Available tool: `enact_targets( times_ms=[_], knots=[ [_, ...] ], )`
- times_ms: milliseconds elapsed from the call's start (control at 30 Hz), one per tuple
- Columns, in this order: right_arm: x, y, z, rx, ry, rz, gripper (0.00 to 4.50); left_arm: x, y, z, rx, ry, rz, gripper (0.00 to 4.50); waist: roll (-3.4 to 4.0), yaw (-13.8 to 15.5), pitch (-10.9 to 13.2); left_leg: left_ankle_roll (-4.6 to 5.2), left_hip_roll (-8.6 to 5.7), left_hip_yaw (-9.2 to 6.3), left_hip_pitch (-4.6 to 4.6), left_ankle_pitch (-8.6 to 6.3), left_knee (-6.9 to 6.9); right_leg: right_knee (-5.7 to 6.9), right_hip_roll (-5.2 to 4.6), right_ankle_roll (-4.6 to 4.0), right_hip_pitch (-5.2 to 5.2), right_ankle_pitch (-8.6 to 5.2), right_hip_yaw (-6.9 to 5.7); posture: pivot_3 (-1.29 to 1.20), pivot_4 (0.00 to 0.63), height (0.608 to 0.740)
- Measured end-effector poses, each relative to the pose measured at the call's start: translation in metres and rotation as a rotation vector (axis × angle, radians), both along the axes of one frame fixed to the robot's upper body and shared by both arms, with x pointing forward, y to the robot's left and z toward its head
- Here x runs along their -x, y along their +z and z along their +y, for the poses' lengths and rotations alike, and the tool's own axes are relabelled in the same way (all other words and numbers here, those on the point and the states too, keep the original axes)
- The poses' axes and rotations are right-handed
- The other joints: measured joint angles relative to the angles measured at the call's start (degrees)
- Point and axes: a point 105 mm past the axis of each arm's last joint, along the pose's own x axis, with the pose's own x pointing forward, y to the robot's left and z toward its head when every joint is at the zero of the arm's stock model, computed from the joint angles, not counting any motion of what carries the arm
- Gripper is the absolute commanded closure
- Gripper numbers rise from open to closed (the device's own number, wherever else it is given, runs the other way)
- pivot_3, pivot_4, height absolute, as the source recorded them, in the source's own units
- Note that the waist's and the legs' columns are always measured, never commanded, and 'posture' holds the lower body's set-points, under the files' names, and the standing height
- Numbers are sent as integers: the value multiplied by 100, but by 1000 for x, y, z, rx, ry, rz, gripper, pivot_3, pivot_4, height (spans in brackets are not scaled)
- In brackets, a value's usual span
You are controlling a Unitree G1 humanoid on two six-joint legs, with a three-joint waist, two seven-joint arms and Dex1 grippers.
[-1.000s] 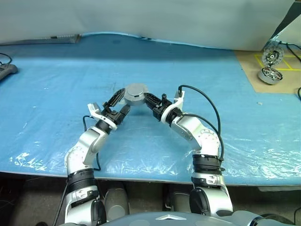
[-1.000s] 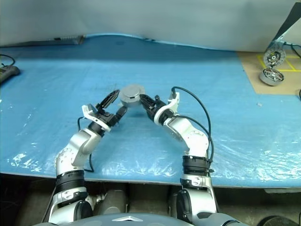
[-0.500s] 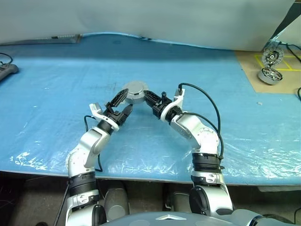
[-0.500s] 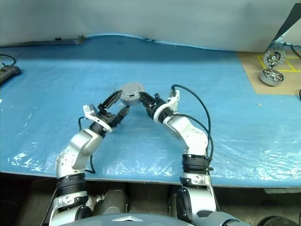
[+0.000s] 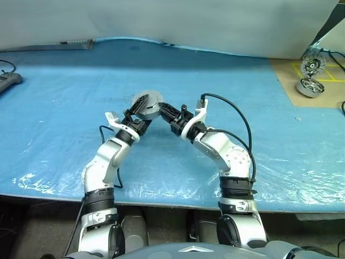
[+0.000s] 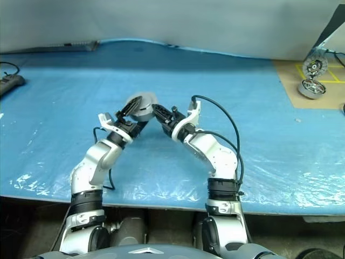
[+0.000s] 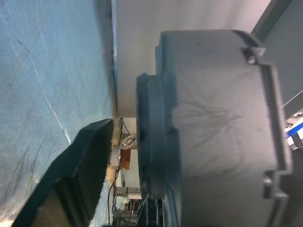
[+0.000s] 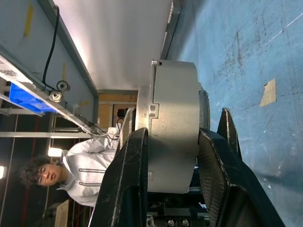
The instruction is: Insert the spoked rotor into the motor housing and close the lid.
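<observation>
— Blue sheeting covers the table [image 5: 64, 91]. Where's the motor housing [image 5: 146, 106]?
— Mid-table, lifted, lid shut. The right gripper [image 8: 173, 142] has its jaws clamped across it, arm reaching forward-left.
— And the left gripper [image 5: 137, 108]?
— Jaws partly spread around the housing's left side, forearm angled forward-right.

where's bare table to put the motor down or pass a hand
Wide bare blue cover left of the grippers, and more between the right arm and the tan cardboard. Crowded at centre, where both grippers meet at the motor housing, and on the cardboard with the spare motor unit.
</observation>
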Motion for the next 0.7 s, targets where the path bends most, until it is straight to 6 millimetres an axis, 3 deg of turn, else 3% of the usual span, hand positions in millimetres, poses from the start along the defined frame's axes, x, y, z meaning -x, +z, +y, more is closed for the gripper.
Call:
enact_targets(
  times_ms=[67,100,233,333,433,567,633,700],
  knots=[
    [0,-3,-1,4,-1,6,3388,-1,-1,1,-10,0,4,1980,0,0,0,0,-1,0,1,0,0,2,0,0,0,0,1,0,150,740],
    [1,-4,-1,10,0,7,3388,-1,-2,1,-10,-1,8,2123,0,1,0,0,-1,0,0,0,2,2,0,0,0,0,0,0,150,740],
    [1,-9,-5,62,-9,-8,3388,-3,-7,0,-22,2,32,2117,0,4,0,0,-1,-2,-1,0,5,4,0,0,0,0,0,0,150,740],
    [1,-15,-13,207,-17,-109,3388,-3,-13,-4,-46,-7,53,2117,0,21,0,0,-3,-6,-7,0,13,5,-1,3,1,2,-3,0,150,740],
    [4,-25,-24,392,-21,-232,2202,-10,-21,-3,-99,5,87,2117,-2,58,-2,0,-3,-10,-3,0,20,10,-1,5,7,3,-2,0,150,740],
    [7,-63,-60,672,-73,-258,817,-35,-40,32,-206,125,180,2117,-5,87,-3,1,-4,-17,9,1,28,12,0,11,17,6,-1,0,150,740],
    [5,-66,-72,760,-110,-299,83,-52,-43,39,-248,154,193,2117,-6,123,-2,12,-11,-17,5,7,33,10,-1,21,16,13,3,0,150,740],
    [5,-60,-74,820,-137,-376,0,-72,-41,35,-271,159,193,2117,-9,173,-1,25,-34,-19,1,15,33,9,-10,32,19,19,3,0,150,740]
  ],
)
